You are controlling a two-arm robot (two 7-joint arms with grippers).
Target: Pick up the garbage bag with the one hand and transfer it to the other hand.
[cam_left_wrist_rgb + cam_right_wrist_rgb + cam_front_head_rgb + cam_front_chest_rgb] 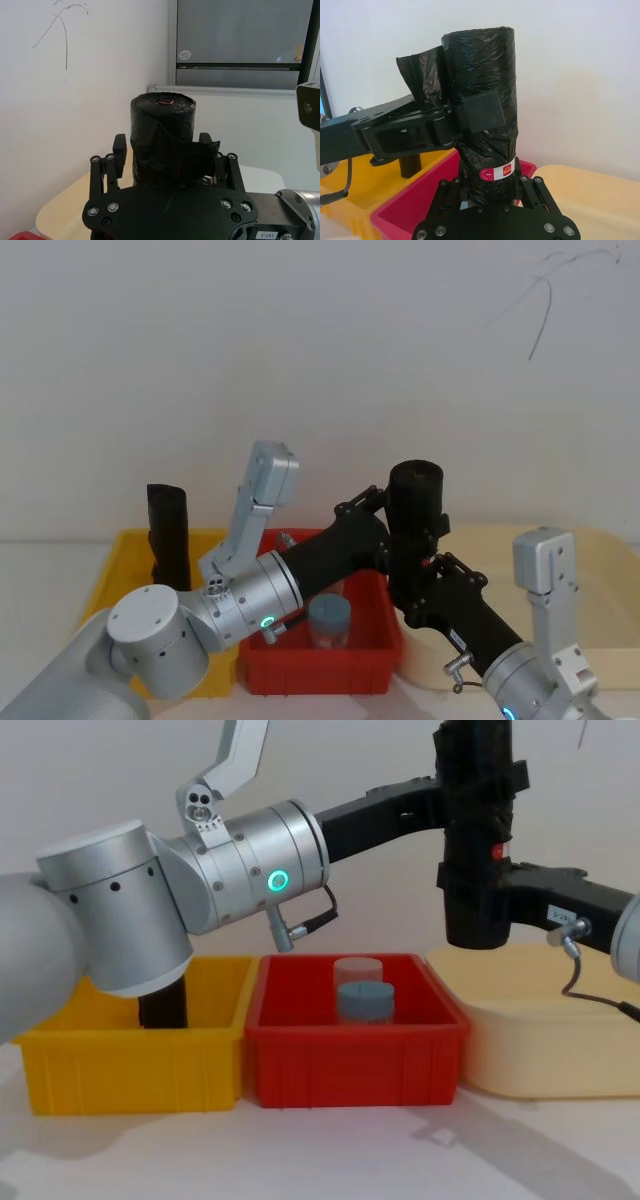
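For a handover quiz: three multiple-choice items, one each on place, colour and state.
1. Where is the garbage bag? A lying in a bin; B upright in the air; C flat on the table.
2. The left arm's ring light is: A green; B red; C white.
3. The left gripper is: A open; B shut on the garbage bag; C parked.
B, it stands well above the red bin, the right gripper at its lower end; A, it glows green; A, its pads stand clear of the roll's upper part.
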